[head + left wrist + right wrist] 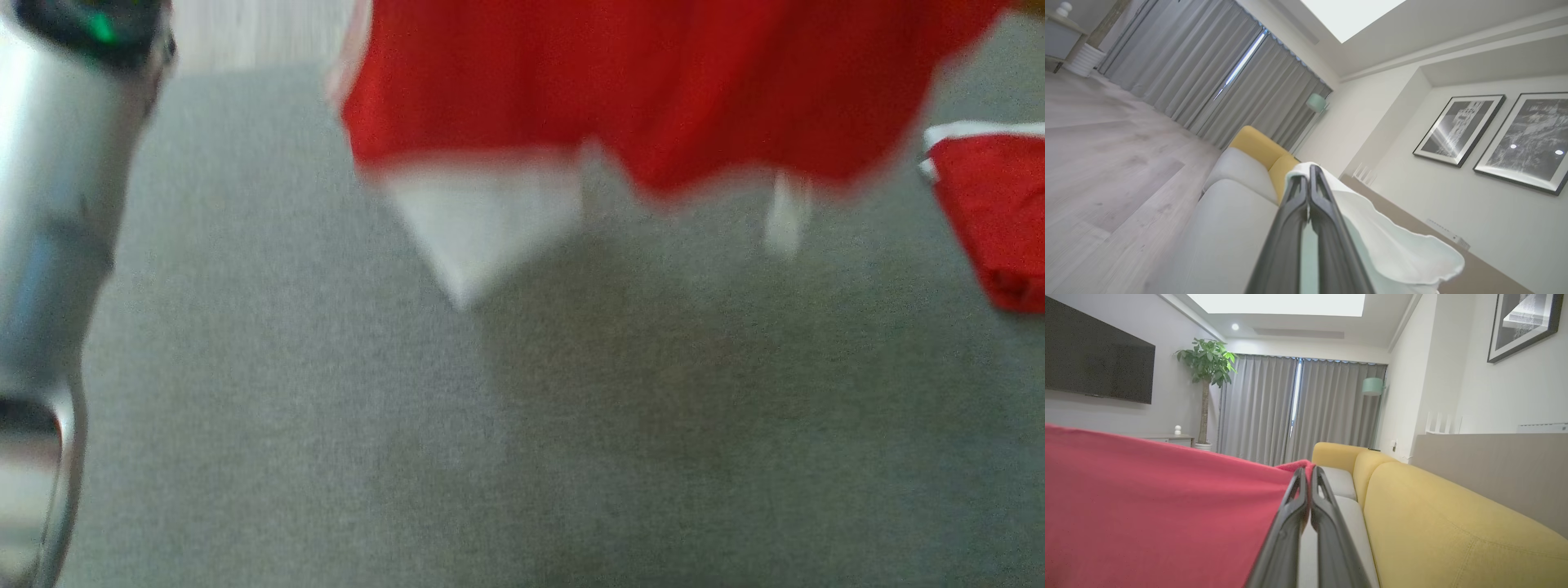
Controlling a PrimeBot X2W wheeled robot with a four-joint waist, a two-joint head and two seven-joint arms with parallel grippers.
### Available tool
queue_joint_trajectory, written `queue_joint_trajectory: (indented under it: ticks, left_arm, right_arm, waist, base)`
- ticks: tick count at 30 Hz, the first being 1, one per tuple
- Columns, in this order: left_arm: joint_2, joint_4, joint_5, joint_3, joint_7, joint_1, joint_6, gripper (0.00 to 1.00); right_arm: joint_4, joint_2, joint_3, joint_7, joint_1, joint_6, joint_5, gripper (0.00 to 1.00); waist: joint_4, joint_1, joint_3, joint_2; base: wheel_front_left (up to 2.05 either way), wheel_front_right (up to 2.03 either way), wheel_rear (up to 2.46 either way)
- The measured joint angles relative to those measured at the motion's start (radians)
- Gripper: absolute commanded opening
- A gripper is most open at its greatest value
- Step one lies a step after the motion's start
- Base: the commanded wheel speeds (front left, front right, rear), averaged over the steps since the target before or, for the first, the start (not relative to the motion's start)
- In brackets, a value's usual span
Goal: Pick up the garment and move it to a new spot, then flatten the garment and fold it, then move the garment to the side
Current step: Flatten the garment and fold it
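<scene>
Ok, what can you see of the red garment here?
The garment is red cloth with white parts, thin and soft-looking, blurred in the head view. It hangs spread above the grey surface, its lower edge loose. The left claw is shut on a white part, the right claw on a red edge.

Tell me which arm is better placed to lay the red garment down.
Probably neither alone: the left gripper pinches the garment's white edge, the right gripper its red edge, so both should lower it together onto the grey surface.
</scene>
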Motion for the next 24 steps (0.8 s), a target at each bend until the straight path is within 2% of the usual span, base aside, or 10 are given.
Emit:
queue_joint_trajectory:
  ticks: [5,10,16,19,24]
  left_arm:
    - [-0.072,0.113,0.006,0.030,-0.071,-0.167,-0.120,0.00]
    - [-0.105,0.138,0.006,0.026,-0.080,-0.163,-0.196,0.00]
    - [-0.109,0.067,0.007,-0.025,-0.105,0.019,-0.238,0.00]
    - [-0.102,-0.006,0.006,-0.045,-0.116,0.184,-0.249,0.00]
    - [-0.050,-0.157,-0.008,-0.059,-0.136,0.465,-0.248,0.00]
  right_arm:
    - [0.108,0.004,0.020,-0.089,-0.155,0.000,-0.061,0.00]
    - [0.163,0.001,0.087,-0.116,-0.185,0.000,-0.111,0.00]
    - [0.211,0.000,0.133,-0.119,-0.146,0.000,-0.108,0.00]
    - [0.212,0.003,0.146,-0.119,-0.077,0.000,-0.094,0.00]
    - [0.172,0.017,0.134,-0.119,0.069,0.000,-0.065,0.00]
  waist:
    - [0.020,0.0001,0.094,0.0000]
    - [0.046,-0.0001,0.160,0.0000]
    - [0.074,-0.0001,0.209,0.0000]
    - [0.084,0.0000,0.222,-0.0001]
    - [0.075,-0.0006,0.187,0.0000]
  base:
    - [0.00,0.00,0.00]
    - [0.00,0.00,0.00]
    - [0.00,0.00,0.00]
    - [0.00,0.00,0.00]
    - [0.00,0.00,0.00]
